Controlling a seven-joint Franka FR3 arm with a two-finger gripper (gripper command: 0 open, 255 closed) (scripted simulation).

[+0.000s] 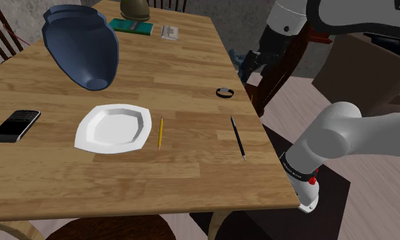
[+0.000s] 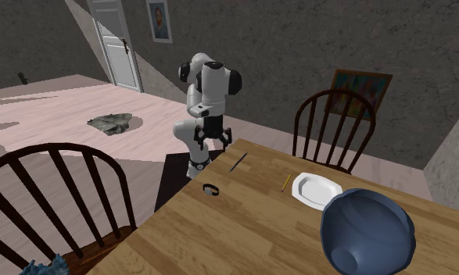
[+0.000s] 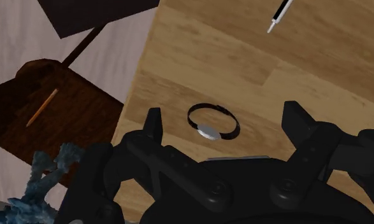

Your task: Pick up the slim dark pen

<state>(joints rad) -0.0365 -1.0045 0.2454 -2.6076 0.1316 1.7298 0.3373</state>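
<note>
We see the gripper open, fingers well apart w/ nothing clasped. It hangs over a wristwatch on the wooden table. The slim dark pen lies flat, lower right of centre in the shoulder view, near the table's right edge and approx. parallel to it. In the wrist view its pale tip sits beyond the fingertips, past the wristwatch, well apart from both. Open wood btwn pen and yellow pencil; white plate just left of the pencil. The wristwatch lies near the same edge, up-frame of the pen.
</note>
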